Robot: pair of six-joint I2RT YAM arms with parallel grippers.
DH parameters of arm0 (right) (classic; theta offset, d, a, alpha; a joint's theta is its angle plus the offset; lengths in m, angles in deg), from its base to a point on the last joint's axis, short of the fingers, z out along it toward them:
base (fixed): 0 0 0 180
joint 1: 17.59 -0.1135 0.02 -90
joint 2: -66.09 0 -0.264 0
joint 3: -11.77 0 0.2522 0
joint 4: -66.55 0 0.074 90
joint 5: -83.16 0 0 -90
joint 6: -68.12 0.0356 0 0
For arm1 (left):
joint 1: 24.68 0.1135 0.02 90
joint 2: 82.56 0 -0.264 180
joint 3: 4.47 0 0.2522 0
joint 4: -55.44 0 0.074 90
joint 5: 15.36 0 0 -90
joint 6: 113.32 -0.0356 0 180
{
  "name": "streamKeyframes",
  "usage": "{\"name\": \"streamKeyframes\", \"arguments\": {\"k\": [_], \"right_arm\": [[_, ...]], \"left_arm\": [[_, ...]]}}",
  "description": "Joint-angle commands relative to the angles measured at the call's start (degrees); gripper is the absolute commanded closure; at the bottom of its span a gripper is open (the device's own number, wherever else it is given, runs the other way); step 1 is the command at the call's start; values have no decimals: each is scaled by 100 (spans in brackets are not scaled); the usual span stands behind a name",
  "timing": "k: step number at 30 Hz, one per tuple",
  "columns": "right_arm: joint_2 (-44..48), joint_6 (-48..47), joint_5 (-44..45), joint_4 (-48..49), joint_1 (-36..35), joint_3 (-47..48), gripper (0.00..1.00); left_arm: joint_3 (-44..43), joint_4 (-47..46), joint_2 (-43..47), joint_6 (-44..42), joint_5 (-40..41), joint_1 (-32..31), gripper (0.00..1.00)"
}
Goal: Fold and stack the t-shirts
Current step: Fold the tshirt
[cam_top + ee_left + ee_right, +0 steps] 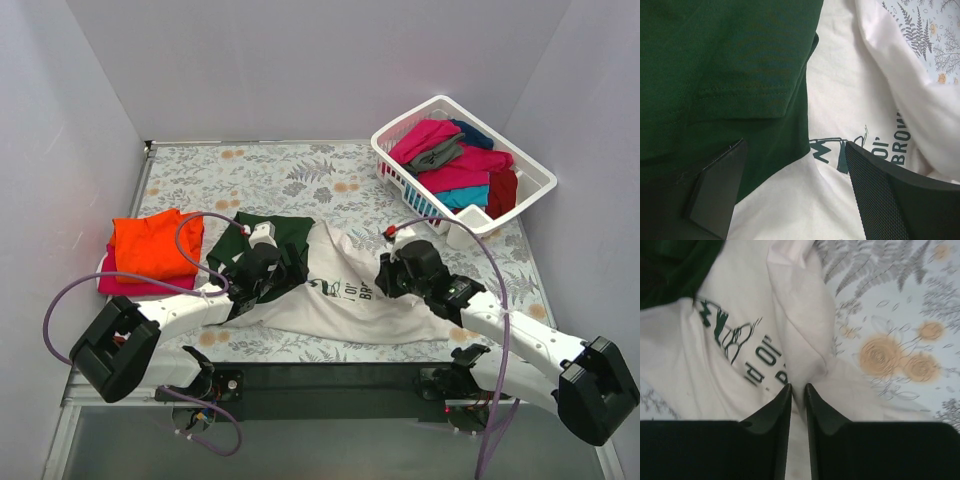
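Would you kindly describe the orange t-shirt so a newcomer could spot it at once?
Look at the floral table cover, left side, opposite the white basket. The orange t-shirt lies folded atop a magenta one, the only bright orange cloth.

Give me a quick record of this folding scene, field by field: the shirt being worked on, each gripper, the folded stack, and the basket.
shirt in work: cream-white t-shirt, dark green sleeves, crumpled, print facing up
left gripper: open, over the edge of a green sleeve
right gripper: shut on a fold of the cream-white t-shirt
stack: orange t-shirt folded on top of a magenta t-shirt, at the left
basket: white basket, far right, holds more shirts
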Motion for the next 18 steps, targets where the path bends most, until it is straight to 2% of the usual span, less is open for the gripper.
{"name": "streamKeyframes", "arguments": {"k": [1,5,8,10,14,18], "right_arm": [[21,200,-252,-574,-714,-222,84],[380,420,160,-1031,-1095,-108,64],[846,491,1047,-1111,-1086,-29,52],[926,473,1355,-1077,-1008,120,50],[585,289,1357,-804,-823,366,49],[233,210,1138,-515,-202,394,48]], "left_arm": [[-71,-31,-35,-77,107,-23,27],[-115,-66,-150,-60,45,-23,27],[-133,-75,-159,-60,28,-23,27],[-133,-83,-141,-51,27,-23,27],[-142,-83,-133,-51,1,-23,27],[-71,-66,-27,-25,-8,-23,27]]}}
